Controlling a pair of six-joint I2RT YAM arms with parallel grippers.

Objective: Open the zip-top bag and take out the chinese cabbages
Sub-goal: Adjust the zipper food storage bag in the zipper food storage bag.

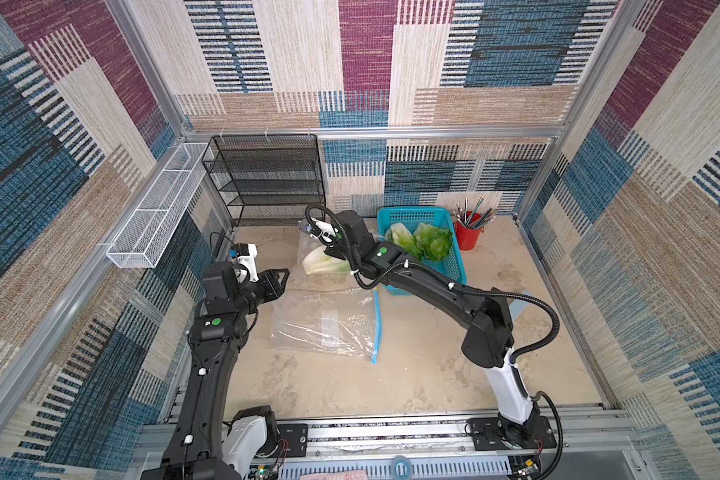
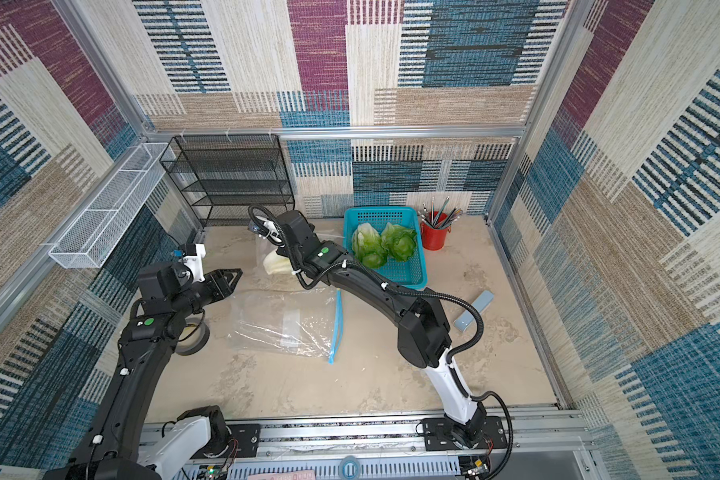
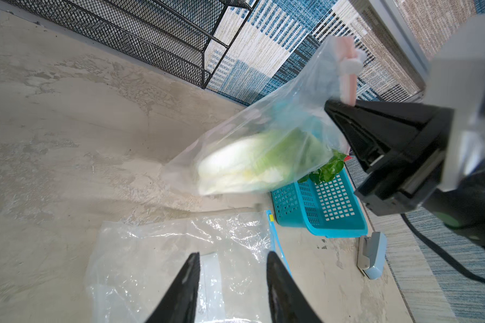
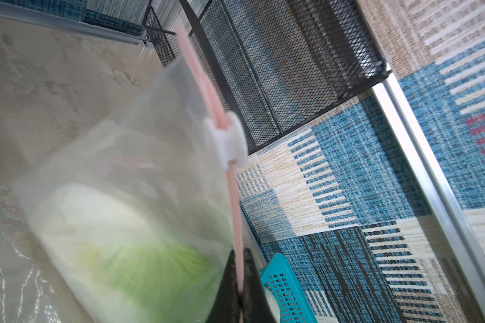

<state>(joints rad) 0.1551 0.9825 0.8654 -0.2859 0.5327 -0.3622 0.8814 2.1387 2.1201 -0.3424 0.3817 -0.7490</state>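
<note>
Beside the teal slotted plastic basket (image 1: 412, 214): one white-and-green chinese cabbage (image 3: 249, 165) left bagged

Its clear zip-top bag (image 3: 291, 112) is held up by the pink zip strip (image 4: 237, 223), pinched between the right gripper (image 4: 240, 260) fingers. Two more cabbages (image 1: 400, 239) (image 1: 435, 243) are seen in the basket. On the left gripper (image 3: 233, 256), fingers are parted partway, near a flat clear blue-zipped bag (image 1: 325, 324).

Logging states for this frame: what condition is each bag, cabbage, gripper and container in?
pink-zip bag: held up by its zip strip, slider part-way along.
bagged cabbage: inside the pink-zip bag, not taken out.
blue-zip bag: flat on the table, empty.
loose cabbages: two, lying in the teal basket.
right gripper: shut on the pink zip strip.
left gripper: open, holding nothing.
red cup: upright, holding pens.
</note>
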